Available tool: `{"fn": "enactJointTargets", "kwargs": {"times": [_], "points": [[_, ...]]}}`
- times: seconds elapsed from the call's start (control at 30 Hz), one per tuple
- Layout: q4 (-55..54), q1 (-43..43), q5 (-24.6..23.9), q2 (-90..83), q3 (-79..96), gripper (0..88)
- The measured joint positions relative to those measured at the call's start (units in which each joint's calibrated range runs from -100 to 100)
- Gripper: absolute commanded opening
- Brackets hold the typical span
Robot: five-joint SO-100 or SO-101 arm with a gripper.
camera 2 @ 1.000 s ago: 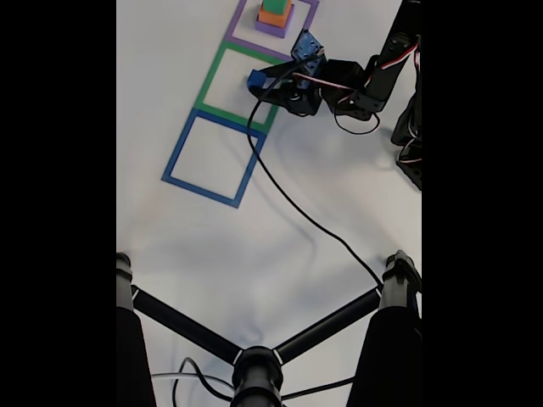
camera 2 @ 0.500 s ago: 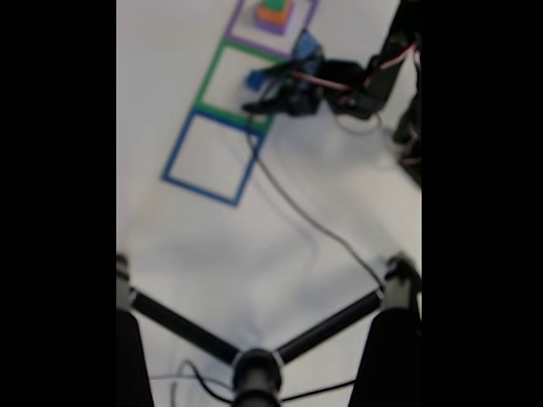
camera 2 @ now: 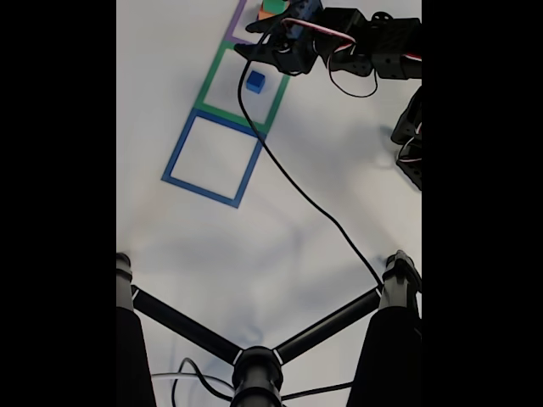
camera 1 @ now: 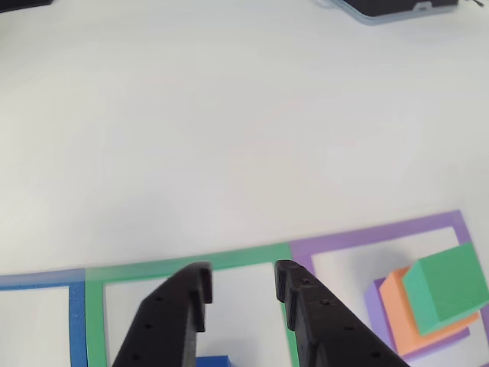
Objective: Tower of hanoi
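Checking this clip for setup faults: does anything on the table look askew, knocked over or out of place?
Mostly tidy. The blue cube sits inside the green tape square, toward its right side in the fixed view, not centred. The green block sits nearly square on the orange block, edges about parallel. Gripper open, empty.

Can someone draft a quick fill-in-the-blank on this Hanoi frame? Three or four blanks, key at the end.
1. The blue cube sits alone inside the ____ tape square.
2. In the purple tape square, the block on top of the stack is the ____ one.
3. The orange block lies directly on the ____ slab.
4. The gripper is open and holds ____.

Missing words: green; green; purple; nothing
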Motion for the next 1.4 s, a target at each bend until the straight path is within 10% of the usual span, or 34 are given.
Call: {"fn": "enactJointTargets", "kwargs": {"times": [0.37,0.57,0.83,1.4], "points": [[60.2,8.8,0.4,-15.3,-34.3,0.3],[72.7,15.7,0.4,-19.5,-40.1,4.4],[65.7,20.8,-0.2,-23.9,-28.1,26.9],[18.3,26.1,0.4,-21.8,5.9,38.8]]}}
